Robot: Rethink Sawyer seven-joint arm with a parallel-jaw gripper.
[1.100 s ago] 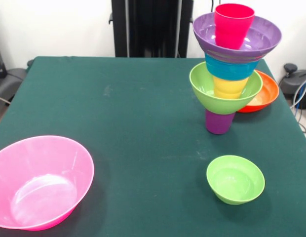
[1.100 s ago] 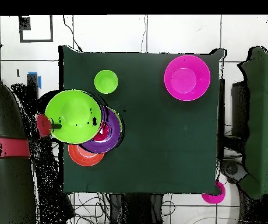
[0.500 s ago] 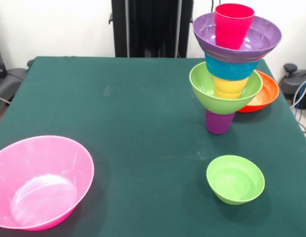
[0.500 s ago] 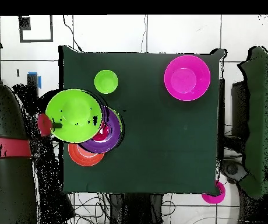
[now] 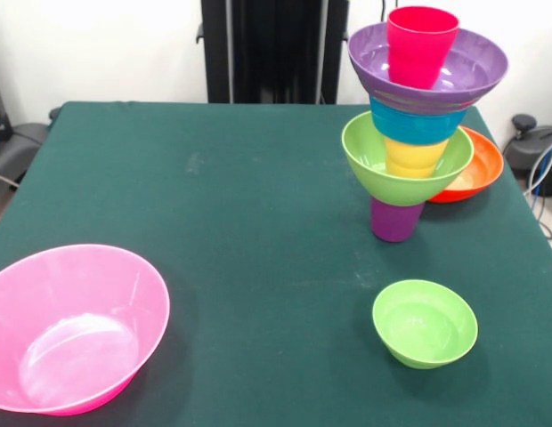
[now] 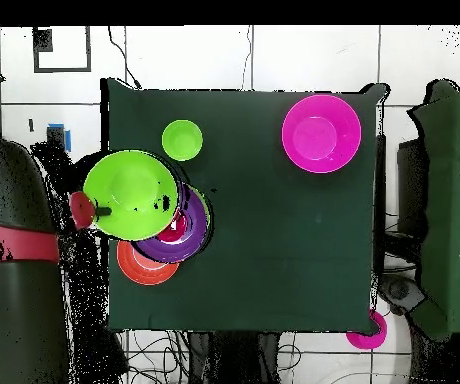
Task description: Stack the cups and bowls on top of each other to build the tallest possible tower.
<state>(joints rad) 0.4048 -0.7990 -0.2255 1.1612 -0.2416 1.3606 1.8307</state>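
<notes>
Green cloth on the tabletop (image 5: 214, 196), white wall behind it, pale tiled floor (image 6: 274, 60) all around with a tangle of cables (image 6: 224, 350) off one edge. Pretty standard setup for my remote sessions.

From overhead the hand (image 6: 92, 210) sits at the rim of a big lime green bowl (image 6: 131, 190). The bowl reads as high up and overlaps the tower (image 5: 409, 160) just beyond it. I honestly can't tell how wide the hand is or whether it actually has the rim pinched, and the front camera doesn't catch it at all. My guess is the bowl is being carried.

The tower goes purple cup (image 5: 396, 222) at the bottom, then a green bowl, yellow cup, blue bowl and wide purple bowl (image 5: 472, 67), with the red cup (image 5: 421, 44) on top. It looks a bit off-centre to me.

For the step I'm on, I'd centre the big bowl over the red cup before lowering it. I'd come down slowly and level, then let go without dragging sideways. A rim hold means the bowl may tip as it lands, and one nudge could take the whole stack over.

The orange bowl (image 5: 481, 165) rests close behind the tower. The small green bowl (image 5: 426, 322) is a little off from the hand, and the pink bowl (image 5: 71, 329) is farthest away.
</notes>
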